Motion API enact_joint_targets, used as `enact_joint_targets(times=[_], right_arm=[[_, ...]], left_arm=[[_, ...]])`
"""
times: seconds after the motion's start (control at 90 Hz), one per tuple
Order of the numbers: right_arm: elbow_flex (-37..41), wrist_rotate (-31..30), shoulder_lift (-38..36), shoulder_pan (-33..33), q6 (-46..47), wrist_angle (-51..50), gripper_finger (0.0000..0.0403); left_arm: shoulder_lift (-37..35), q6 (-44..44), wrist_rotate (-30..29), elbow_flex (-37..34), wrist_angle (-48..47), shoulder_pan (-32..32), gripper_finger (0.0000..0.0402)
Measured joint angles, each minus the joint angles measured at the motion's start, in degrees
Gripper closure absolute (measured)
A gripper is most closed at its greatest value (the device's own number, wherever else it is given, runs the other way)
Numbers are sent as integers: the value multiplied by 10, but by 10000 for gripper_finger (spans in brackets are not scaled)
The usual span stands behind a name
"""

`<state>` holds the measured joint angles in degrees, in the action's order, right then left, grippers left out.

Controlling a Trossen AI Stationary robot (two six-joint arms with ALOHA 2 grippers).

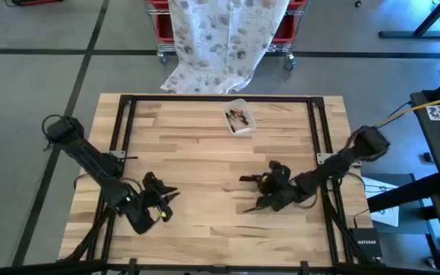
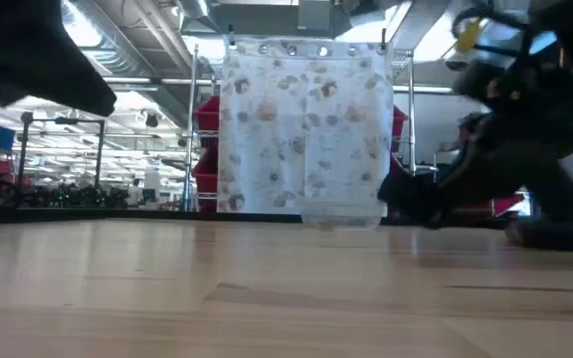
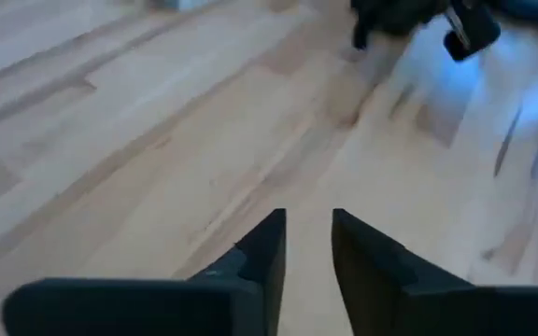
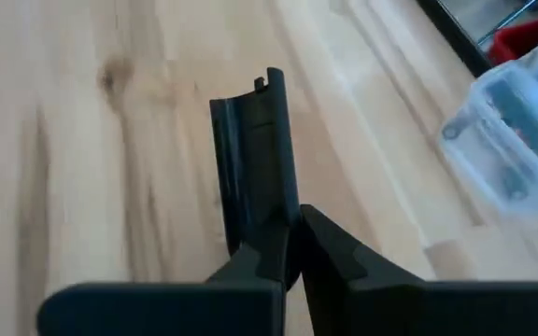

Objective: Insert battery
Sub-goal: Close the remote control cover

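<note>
My right gripper [image 4: 292,224] is shut on a long black trough-shaped piece [image 4: 250,149]. It is over the wooden table [image 1: 205,153], right of the middle [image 1: 254,191]. A clear plastic tub [image 1: 238,120] with small dark things inside stands on the table near the far edge and also appears in the right wrist view [image 4: 516,131]. I cannot make out a single battery. My left gripper [image 3: 308,224] is near the front left [image 1: 166,200], its fingers a little apart over bare wood with nothing between them. My right gripper pinches the black piece by its near end [image 4: 261,219] between its two fingers. The fingers lie along the piece, which sticks out straight ahead of the fingertips with its hollow side toward the wrist camera.
A black frame [image 1: 128,114] runs along the table's left, far and right sides. Beyond the far edge hangs a patterned cloth [image 1: 220,38] over a cart with red bins [image 2: 207,149]. Bare wood lies between the two grippers.
</note>
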<state>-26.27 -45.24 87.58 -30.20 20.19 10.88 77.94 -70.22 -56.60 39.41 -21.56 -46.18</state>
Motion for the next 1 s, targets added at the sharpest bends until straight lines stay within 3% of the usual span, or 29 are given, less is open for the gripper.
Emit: enact_joint_targets(times=[0.122, 0.3, 0.522, 0.711, 0.8, 1.0], right_arm=[[94, 81, -106, 7, -37, 117, 395], [206, 257, -259, 68, -56, 230, 391], [258, 421, -418, 181, -69, 214, 389], [258, 554, -479, 260, -86, 217, 389], [258, 588, -491, 288, -85, 217, 389], [258, 594, -497, 306, -68, 224, 388]], left_arm=[[-74, 32, -2, -84, 104, -2, 360], [-192, 129, 1, -175, 218, 11, 374], [-402, 260, 60, -273, 257, 77, 382], [-595, 370, 140, -340, 257, 150, 383], [-669, 430, 179, -361, 257, 177, 383], [-764, 512, 160, -371, 206, 204, 383]])
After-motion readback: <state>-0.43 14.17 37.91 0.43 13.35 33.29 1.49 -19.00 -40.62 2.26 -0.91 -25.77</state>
